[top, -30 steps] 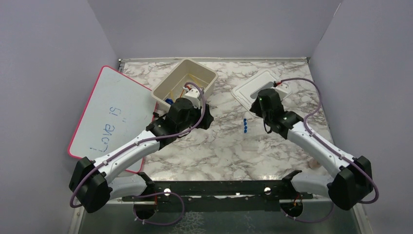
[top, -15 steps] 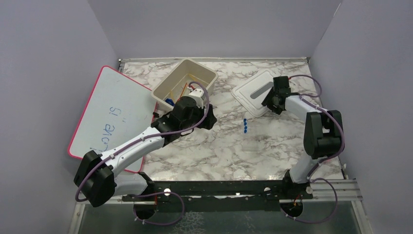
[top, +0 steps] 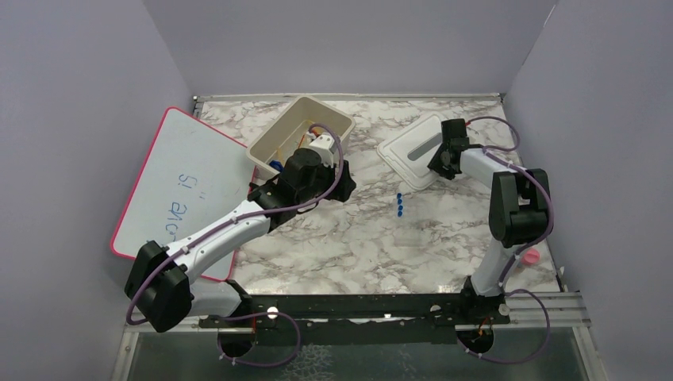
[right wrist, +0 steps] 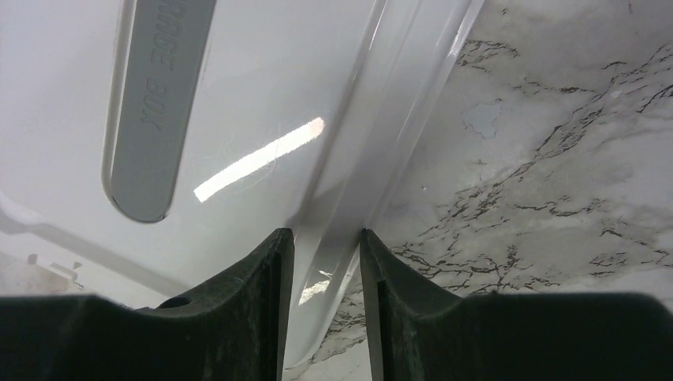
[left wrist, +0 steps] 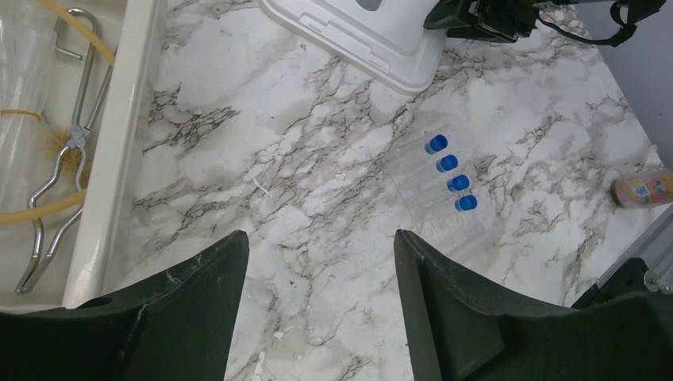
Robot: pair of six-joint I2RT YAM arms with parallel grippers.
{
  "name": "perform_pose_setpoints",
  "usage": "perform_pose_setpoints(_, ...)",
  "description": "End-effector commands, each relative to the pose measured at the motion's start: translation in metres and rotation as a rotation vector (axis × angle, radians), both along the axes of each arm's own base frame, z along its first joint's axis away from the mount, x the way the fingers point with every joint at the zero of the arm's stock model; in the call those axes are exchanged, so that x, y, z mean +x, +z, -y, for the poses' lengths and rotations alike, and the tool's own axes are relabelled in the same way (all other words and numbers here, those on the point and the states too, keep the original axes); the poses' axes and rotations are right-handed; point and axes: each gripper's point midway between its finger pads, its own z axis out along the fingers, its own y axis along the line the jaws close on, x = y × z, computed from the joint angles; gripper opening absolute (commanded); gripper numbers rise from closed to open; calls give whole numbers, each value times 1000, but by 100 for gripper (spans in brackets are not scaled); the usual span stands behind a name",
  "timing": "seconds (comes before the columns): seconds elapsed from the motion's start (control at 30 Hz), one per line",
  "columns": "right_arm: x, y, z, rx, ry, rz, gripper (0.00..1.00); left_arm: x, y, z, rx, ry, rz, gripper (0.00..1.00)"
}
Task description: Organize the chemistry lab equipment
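Observation:
Several clear tubes with blue caps point(top: 400, 205) lie side by side on the marble, also in the left wrist view point(left wrist: 444, 171). Metal tongs point(left wrist: 67, 151), an amber rubber tube point(left wrist: 48, 208) and a tan brush point(left wrist: 57, 148) lie in the beige tub point(top: 337, 119). A blue item point(top: 275, 165) shows in the tub's near corner. My left gripper point(top: 337, 189) point(left wrist: 321, 317) is open and empty over the marble, between the tub and the tubes. My right gripper point(top: 436, 161) point(right wrist: 324, 317) is closing on the rim of the white lid point(top: 413, 147) point(right wrist: 238, 95).
The pink-rimmed whiteboard point(top: 186, 178) lies at the left, next to the tub. A small pink-ended item point(top: 530, 255) lies at the right near my right arm's base, also in the left wrist view point(left wrist: 641, 189). The lid point(left wrist: 357, 32) sits far right of the tub.
My right arm came down to the lid's right edge and is now closing on its rim. My left gripper edged a little toward the tub. The pink-ended item came into view.

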Motion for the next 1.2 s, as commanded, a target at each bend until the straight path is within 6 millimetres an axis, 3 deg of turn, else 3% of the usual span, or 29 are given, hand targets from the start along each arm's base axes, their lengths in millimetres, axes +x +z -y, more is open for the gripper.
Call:
perform_pose_setpoints(0.0,2,-1,9,-40,-21,-11,40,12,14,-1,-4,22,48,70)
perform_pose_setpoints(0.3,2,-20,11,-49,-51,-82,34,13,13,-4,1,28,39,70)
perform_pose_setpoints(0.67,-1,-32,21,-115,-63,-164,38,13,13,-5,0,26,34,70)
perform_pose_setpoints(0.83,2,-34,19,-99,-67,-157,24,14,9,-2,-5,16,14,70)
perform_pose_setpoints(0.97,17,-19,10,-44,-72,-88,11,18,11,1,-10,22,8,70)
perform_pose_setpoints(1.17,45,29,-4,42,-68,73,9,28,14,-2,-16,68,-1,71)
